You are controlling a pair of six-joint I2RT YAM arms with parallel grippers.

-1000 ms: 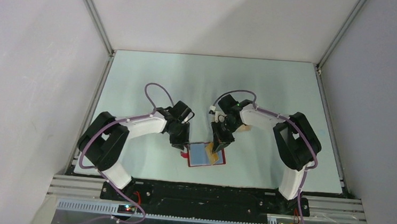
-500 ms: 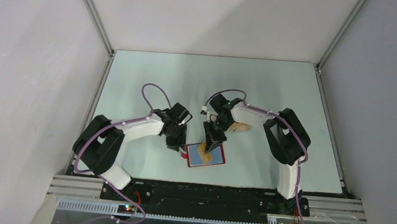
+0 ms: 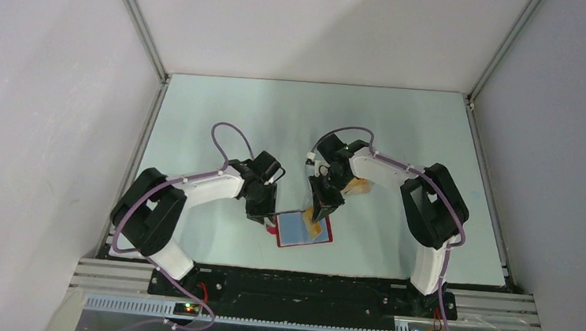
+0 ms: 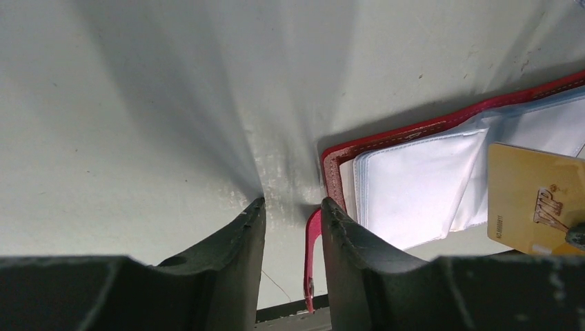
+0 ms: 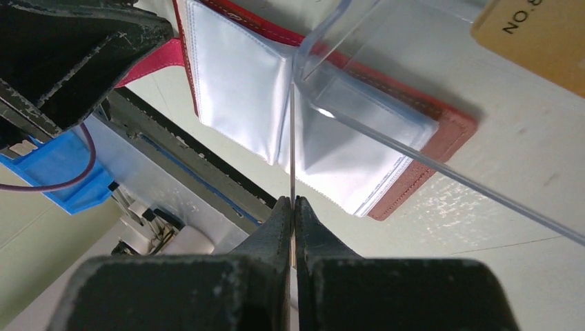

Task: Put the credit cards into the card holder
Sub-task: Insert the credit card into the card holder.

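The red card holder (image 3: 297,230) lies open and flat near the table's front edge, its clear sleeves (image 4: 414,186) facing up. My right gripper (image 5: 293,201) is shut on a tan credit card (image 4: 531,200), seen edge-on as a thin line (image 5: 292,152). The card hangs upright over the holder's right half. My left gripper (image 4: 291,203) stands open at the holder's left edge, tips on the table. The red closing tab (image 4: 312,255) lies between its fingers, against the right one. Another credit card (image 5: 545,34) lies behind the holder.
A clear plastic box (image 5: 441,162) sits just behind the holder's right side, close to my right gripper, with the tan card (image 3: 359,188) by it. The black rail of the arm bases (image 3: 304,289) runs just in front of the holder.
My right gripper swung left over the holder's middle with the card, then came back to the right half. The left gripper's jaws have widened a little.
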